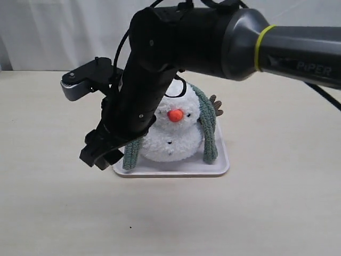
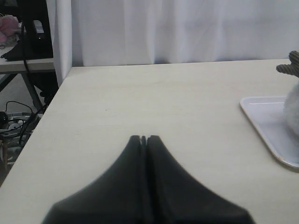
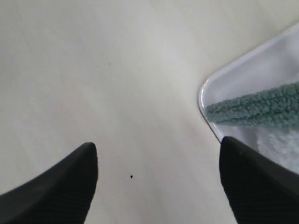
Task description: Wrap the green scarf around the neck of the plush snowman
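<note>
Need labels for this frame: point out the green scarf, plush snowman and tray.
green scarf [image 1: 208, 128], exterior view, right-hand hanging strand.
plush snowman [image 1: 180, 137], exterior view, white lower ball.
tray [image 1: 220, 166], exterior view, bare front corner.

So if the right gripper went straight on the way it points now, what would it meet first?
Probably bare table, just beside the tray corner. The right gripper is open and points down at it; the green scarf end lies off to one side. Depth is unclear.

grey-green scarf [image 1: 209, 133], white snowman [image 1: 181, 140], orange nose [image 1: 175, 114], white tray [image 1: 176, 169]
</note>
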